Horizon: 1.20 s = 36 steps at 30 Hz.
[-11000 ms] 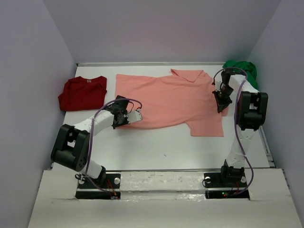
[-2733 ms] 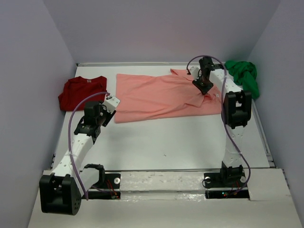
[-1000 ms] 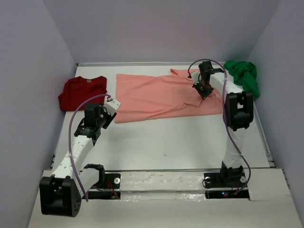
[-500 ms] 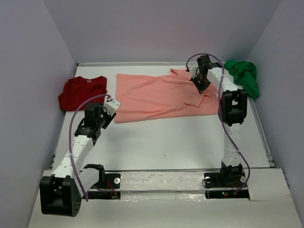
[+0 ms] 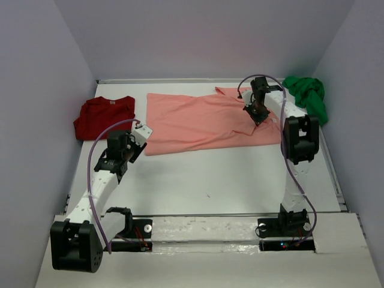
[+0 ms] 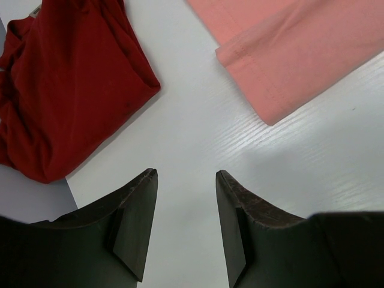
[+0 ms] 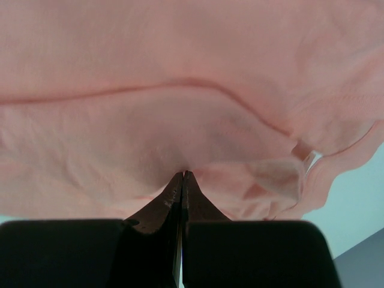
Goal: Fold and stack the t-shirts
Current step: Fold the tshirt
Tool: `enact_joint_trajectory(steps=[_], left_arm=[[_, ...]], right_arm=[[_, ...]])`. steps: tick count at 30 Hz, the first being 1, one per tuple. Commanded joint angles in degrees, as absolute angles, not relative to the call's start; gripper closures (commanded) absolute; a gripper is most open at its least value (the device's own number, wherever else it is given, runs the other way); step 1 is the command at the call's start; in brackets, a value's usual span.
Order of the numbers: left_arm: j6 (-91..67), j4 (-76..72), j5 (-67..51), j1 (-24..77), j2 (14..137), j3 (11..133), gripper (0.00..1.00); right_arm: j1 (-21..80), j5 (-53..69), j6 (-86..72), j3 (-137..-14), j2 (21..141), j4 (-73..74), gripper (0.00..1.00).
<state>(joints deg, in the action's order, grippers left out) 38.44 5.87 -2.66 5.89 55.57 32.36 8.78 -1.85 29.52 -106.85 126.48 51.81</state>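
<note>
the salmon-pink shirt (image 5: 204,120) lies across the far middle of the white table (image 5: 210,180). it is a long flat band of soft knit, with a sleeve at its far edge and a stitched double hem at its near left corner. the right gripper (image 7: 182,175) sits on the shirt's right end, its dark tapered fingers pressed tight together on a small pucker of the cloth. fine creases run toward the tips, and a loose rippled edge curls just beside them. the dark red shirt (image 5: 105,117) rests at the far left, a folded, roughly square pad with rounded, slightly rumpled edges. the green shirt (image 5: 306,96) is a crumpled heap in the far right corner. the left gripper (image 6: 183,180) hangs over bare, faintly grained tabletop between the red and pink cloth, its matte black wedge-shaped fingers spread apart, gripping nothing.
</note>
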Motion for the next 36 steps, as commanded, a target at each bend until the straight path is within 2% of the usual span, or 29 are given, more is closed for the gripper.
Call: enact_joint_trajectory(steps=[1,7,15,36], left_arm=[[37.3,4.8,-4.3,5.5,55.9,34.5,0.44],[37.0,4.9,-4.7,5.5,55.3,34.5,0.44],[37.4,4.8,-4.3,5.5,54.3,33.5,0.44],[37.8,4.0,-3.3,5.5,55.2,32.7,0.44]], right_arm=[[9.3,-3.8,29.0,-103.0,119.3,47.7,1.00],[9.3,-4.6,28.9,-98.5,115.5,46.8,1.00],[9.3,-3.3,28.0,-96.2,116.1,46.5,1.00],[9.3,0.3,26.8,-99.4,122.3,47.6,1.00]])
